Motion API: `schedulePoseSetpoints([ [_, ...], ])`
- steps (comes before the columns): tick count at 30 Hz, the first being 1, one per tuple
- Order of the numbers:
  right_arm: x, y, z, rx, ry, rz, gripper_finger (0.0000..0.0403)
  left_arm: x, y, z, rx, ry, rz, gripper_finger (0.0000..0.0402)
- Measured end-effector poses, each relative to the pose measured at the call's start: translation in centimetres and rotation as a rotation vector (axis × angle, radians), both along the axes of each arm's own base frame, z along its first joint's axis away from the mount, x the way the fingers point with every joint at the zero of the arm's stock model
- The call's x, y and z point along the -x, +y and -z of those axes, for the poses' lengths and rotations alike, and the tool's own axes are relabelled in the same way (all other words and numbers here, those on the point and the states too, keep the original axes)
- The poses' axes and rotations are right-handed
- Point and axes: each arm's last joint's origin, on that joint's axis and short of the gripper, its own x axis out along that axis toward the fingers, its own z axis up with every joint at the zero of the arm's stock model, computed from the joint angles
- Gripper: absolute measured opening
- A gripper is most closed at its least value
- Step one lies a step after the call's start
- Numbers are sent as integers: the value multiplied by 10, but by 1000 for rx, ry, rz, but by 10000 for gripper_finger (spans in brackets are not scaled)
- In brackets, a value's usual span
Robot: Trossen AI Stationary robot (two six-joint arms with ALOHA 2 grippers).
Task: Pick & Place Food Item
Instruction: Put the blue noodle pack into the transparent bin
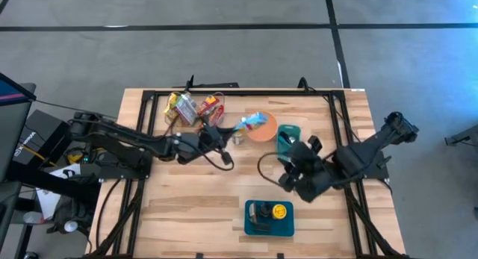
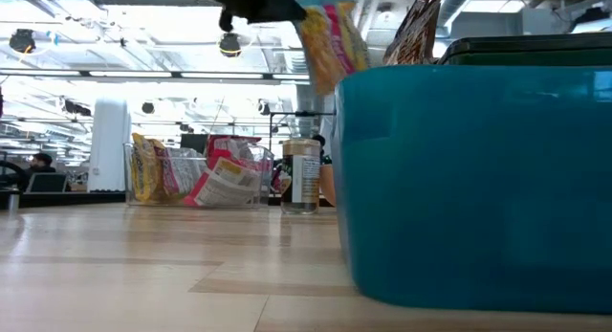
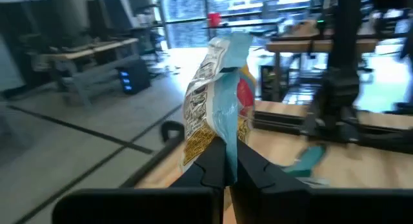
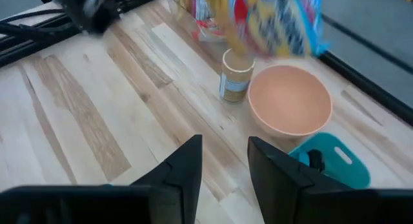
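Note:
A blue, yellow and red snack bag (image 1: 254, 122) is in the air over the left rim of an orange bowl (image 1: 264, 130), with my left gripper (image 1: 230, 130) shut on it. The low view shows the bag (image 2: 335, 40) high above the table. My right gripper (image 4: 222, 162) stands open with nothing between its fingers, above the bare wood to the near right of the bowl (image 4: 290, 98). In the high view the right gripper (image 1: 287, 173) sits between the bowl and a blue bin (image 1: 269, 218). My left gripper pinches one end edge of the bag (image 3: 226, 150) between its two fingers. The fingers come level from the table's left. The bag sticks out beyond the fingertips, lifted clear of the table and the bowl.
A small jar (image 1: 237, 137) stands just left of the bowl. A clear container (image 1: 187, 107) with more snack bags sits at the far left. A teal basket stands right of the bowl. The blue bin near the front edge holds a yellow item.

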Motion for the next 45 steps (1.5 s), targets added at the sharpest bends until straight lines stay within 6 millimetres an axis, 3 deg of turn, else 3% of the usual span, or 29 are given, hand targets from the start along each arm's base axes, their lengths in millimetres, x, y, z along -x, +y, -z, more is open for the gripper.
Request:
schedulePoseSetpoints([
  [4,8,13,5,20,-40,-2,118,16,8,-17,-9,-14,-75,1],
  [11,19,26,37,121,-47,11,85,37,25,-34,-14,-1,-150,1],
  [17,20,27,68,163,-16,6,34,52,39,-40,-25,33,-277,1],
  [23,21,25,84,199,-10,11,4,64,53,-45,-33,47,-403,1],
  [35,21,24,94,213,-13,13,2,74,83,-34,-45,164,-638,1],
  [45,20,26,94,203,-26,11,1,88,109,-14,122,209,-707,1],
])
